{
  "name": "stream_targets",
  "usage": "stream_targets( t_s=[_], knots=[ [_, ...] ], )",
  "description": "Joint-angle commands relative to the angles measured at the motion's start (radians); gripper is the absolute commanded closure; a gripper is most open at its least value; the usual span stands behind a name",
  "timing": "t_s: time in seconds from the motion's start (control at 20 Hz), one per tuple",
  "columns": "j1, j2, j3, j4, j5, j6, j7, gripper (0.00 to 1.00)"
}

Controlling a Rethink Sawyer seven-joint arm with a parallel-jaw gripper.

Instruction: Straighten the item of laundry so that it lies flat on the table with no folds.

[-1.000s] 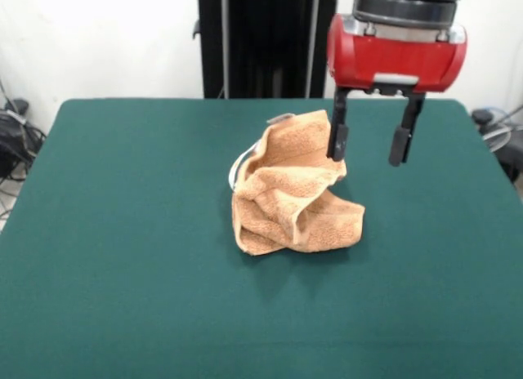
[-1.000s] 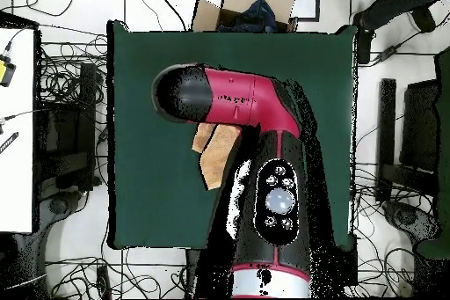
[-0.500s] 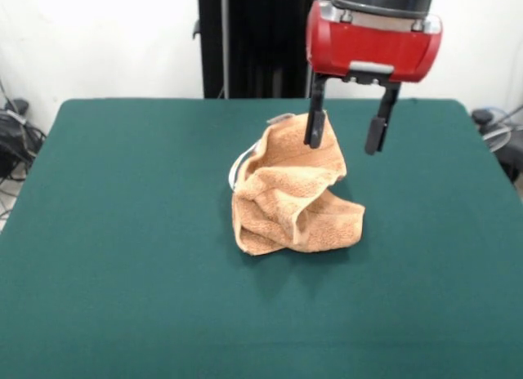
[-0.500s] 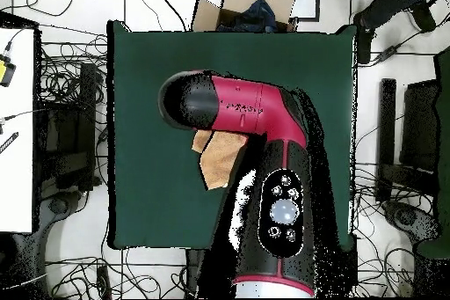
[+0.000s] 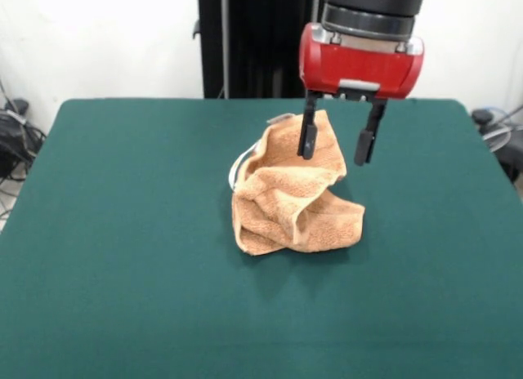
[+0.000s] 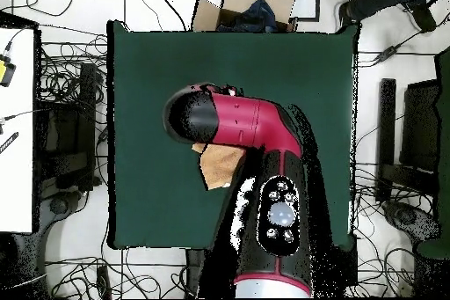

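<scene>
We are in a robotics lab: loose cables (image 6: pixel 61 85) sprawl over the floor around a green table (image 5: pixel 122 232).

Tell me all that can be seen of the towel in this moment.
The towel is light orange-tan terry, bunched into a crumpled heap with deep folds, its far part standing up and a lower flap spread toward the picture's right. A bit of white shows at its left edge. It rests on the green table, near the middle. The open claw hangs over its upper far corner, one finger in front of the cloth; contact cannot be told. From overhead the arm hides most of it.
</scene>
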Motion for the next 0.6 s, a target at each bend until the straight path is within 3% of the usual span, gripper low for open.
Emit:
stream_targets(
  t_s=[0.05, 0.6],
  knots=[
    [-0.003, 0.059, 0.004, 0.181, -0.02, -0.086, 0.212, 0.0],
    [-0.009, 0.125, 0.003, 0.187, -0.042, -0.177, 0.169, 0.0]
  ],
)
